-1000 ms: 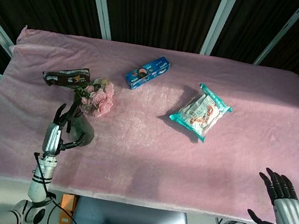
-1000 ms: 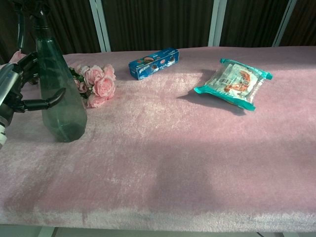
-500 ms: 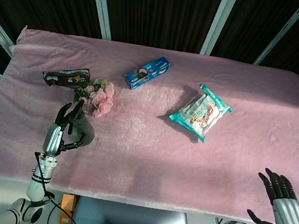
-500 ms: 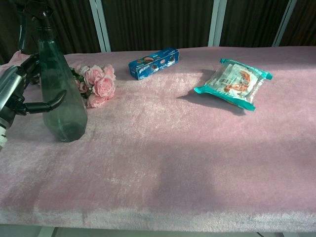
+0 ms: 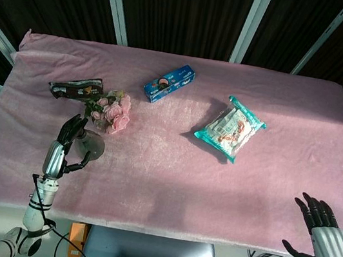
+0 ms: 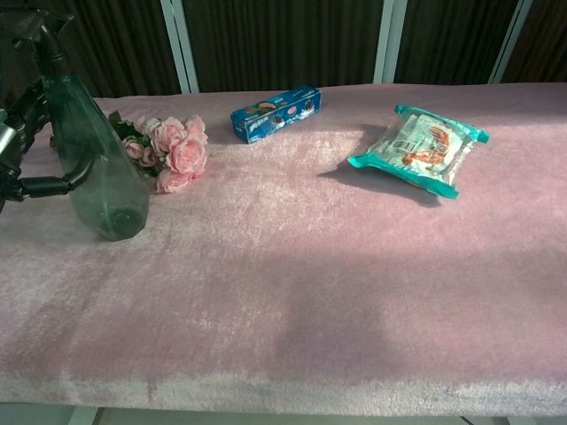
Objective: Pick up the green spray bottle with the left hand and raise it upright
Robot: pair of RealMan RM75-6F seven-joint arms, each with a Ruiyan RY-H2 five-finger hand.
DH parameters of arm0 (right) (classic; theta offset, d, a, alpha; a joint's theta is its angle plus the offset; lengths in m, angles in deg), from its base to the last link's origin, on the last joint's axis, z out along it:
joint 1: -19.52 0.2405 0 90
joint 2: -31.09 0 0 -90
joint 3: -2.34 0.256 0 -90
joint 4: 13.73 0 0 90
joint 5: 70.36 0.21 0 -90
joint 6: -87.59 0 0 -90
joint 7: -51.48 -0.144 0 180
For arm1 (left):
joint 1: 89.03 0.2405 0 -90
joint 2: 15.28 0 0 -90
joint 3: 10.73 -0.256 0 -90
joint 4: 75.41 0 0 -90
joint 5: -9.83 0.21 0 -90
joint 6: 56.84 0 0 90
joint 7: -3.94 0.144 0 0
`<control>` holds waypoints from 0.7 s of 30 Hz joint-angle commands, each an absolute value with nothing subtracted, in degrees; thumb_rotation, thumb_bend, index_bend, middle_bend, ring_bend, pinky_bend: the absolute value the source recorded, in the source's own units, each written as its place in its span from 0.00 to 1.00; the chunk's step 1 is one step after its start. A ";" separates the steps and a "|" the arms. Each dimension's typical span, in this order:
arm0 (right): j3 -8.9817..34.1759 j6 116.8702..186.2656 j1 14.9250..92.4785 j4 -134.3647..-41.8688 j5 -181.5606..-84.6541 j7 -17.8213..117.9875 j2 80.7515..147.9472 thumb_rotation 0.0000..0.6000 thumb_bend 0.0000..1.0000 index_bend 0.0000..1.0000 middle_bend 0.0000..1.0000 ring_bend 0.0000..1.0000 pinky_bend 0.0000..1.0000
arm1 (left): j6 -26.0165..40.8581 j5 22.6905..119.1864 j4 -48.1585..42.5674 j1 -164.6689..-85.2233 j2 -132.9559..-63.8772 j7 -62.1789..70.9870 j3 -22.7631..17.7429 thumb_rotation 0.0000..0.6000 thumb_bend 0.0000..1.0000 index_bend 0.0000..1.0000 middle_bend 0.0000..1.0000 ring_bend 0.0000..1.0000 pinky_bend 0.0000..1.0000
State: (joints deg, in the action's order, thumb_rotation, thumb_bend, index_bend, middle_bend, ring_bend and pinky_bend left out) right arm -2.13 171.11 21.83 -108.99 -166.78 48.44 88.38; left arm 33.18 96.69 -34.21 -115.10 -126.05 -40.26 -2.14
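Dark slatted panels with pale uprights stand behind a wide tabletop (image 5: 162,186) draped in pink velvety cloth, with sun falling on the far half and shade across the near edge. On the robot's left side, the translucent green spray bottle (image 6: 97,177) with its dark trigger head stands upright, leaning a little; from the chest view I cannot tell whether its base touches the cloth or hangs just above it. The left hand (image 5: 68,145) grips this bottle, its black fingers (image 6: 53,184) wrapped round the body from the outer side, one of them hooking across the front. Far off at the near right corner, the right hand (image 5: 323,224) hovers off the tabletop's edge, holding nothing, its dark fingers spread apart. Right of centre lies a flat teal-edged plastic snack packet (image 5: 230,128) with white and red print, set at an angle. Just beyond the bottle, touching or nearly touching it in the overhead view, rests a small bunch of pink artificial roses (image 5: 112,111) with green leaves. Behind the middle of the cloth sits a long blue cardboard box (image 5: 169,83) showing round dark biscuits, also angled. Near the roses, toward the left back, lies a dark brown glossy wrapper (image 5: 75,89), crumpled at the ends.
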 commanded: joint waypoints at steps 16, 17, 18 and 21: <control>-2.33 171.24 21.86 -109.05 -167.12 48.83 88.54 1.00 0.34 0.00 0.00 0.00 0.00 | 29.86 94.05 -25.21 -114.12 -120.44 -37.73 -0.20 0.88 0.38 0.00 0.00 0.00 0.00; -2.32 171.22 21.87 -109.03 -167.10 48.83 88.54 1.00 0.34 0.00 0.00 0.00 0.00 | 30.05 94.17 -25.09 -114.03 -120.35 -37.73 -0.25 0.87 0.38 0.00 0.00 0.00 0.00; -2.32 171.23 21.87 -109.02 -167.10 48.84 88.54 1.00 0.34 0.00 0.00 0.00 0.00 | 30.35 94.40 -25.03 -113.93 -120.25 -37.72 -0.35 0.87 0.38 0.00 0.00 0.00 0.00; -2.35 171.28 21.85 -109.04 -167.12 48.85 88.50 1.00 0.34 0.00 0.00 0.00 0.00 | 31.69 95.17 -25.11 -113.41 -119.73 -36.98 -0.71 0.87 0.38 0.00 0.00 0.00 0.00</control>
